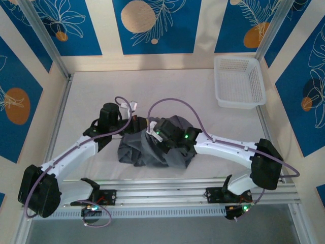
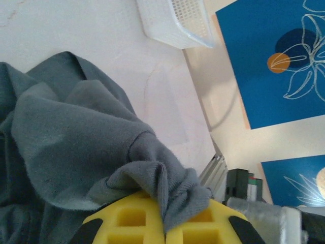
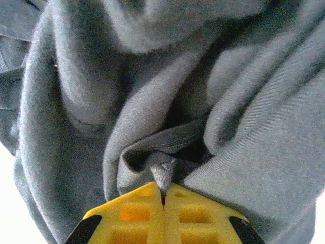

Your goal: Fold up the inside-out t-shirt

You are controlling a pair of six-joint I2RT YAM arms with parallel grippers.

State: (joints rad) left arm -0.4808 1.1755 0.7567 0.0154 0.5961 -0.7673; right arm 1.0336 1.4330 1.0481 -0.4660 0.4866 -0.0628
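The slate-grey t-shirt (image 1: 147, 147) lies bunched in a heap at the middle of the table, between the two arms. My left gripper (image 1: 129, 124) sits at the heap's upper left edge; in the left wrist view its yellow jaws are shut on a hemmed fold of the t-shirt (image 2: 172, 188), gripper (image 2: 164, 216). My right gripper (image 1: 161, 143) is buried in the heap's middle; in the right wrist view it (image 3: 163, 195) is shut on a small pinch of t-shirt (image 3: 162, 175), with crumpled fabric all around.
A white mesh basket (image 1: 239, 81) stands at the back right of the white table (image 1: 91, 96); its corner also appears as basket (image 2: 175, 23). An aluminium rail (image 1: 193, 190) runs along the near edge. Blue patterned walls enclose the table.
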